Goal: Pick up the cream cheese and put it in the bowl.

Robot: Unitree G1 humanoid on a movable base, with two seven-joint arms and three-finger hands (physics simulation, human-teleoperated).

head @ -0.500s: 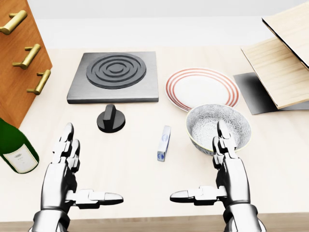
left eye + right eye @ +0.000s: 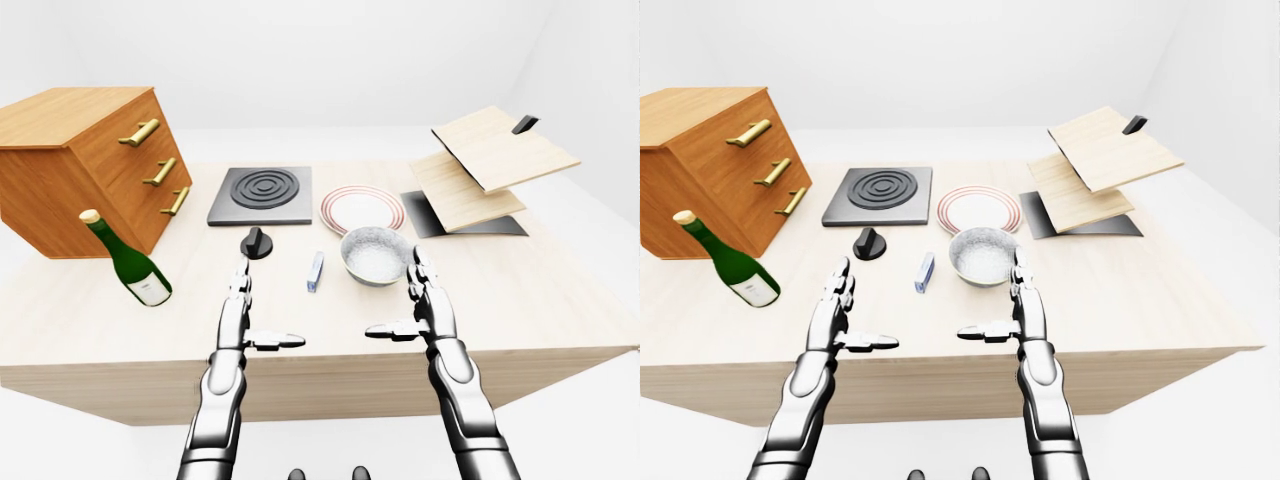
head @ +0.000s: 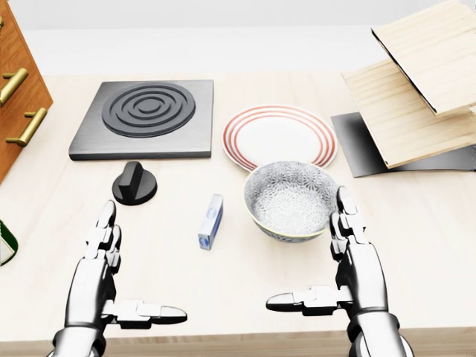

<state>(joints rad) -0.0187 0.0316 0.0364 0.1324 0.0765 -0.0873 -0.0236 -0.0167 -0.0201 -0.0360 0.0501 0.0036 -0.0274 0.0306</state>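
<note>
Here the small white and blue cream cheese box (image 3: 210, 222) stands on its narrow edge on the pale wooden desk (image 3: 431, 223), just left of the grey patterned bowl (image 3: 291, 200) and apart from it. Both hands hover over the near edge — the left robot hand (image 3: 111, 277) and the right robot hand (image 3: 343, 266) are spread wide, thumbs pointing inward, holding nothing. The right one is just beside the bowl. Farther away lies a red-ringed white plate (image 3: 279, 137).
</note>
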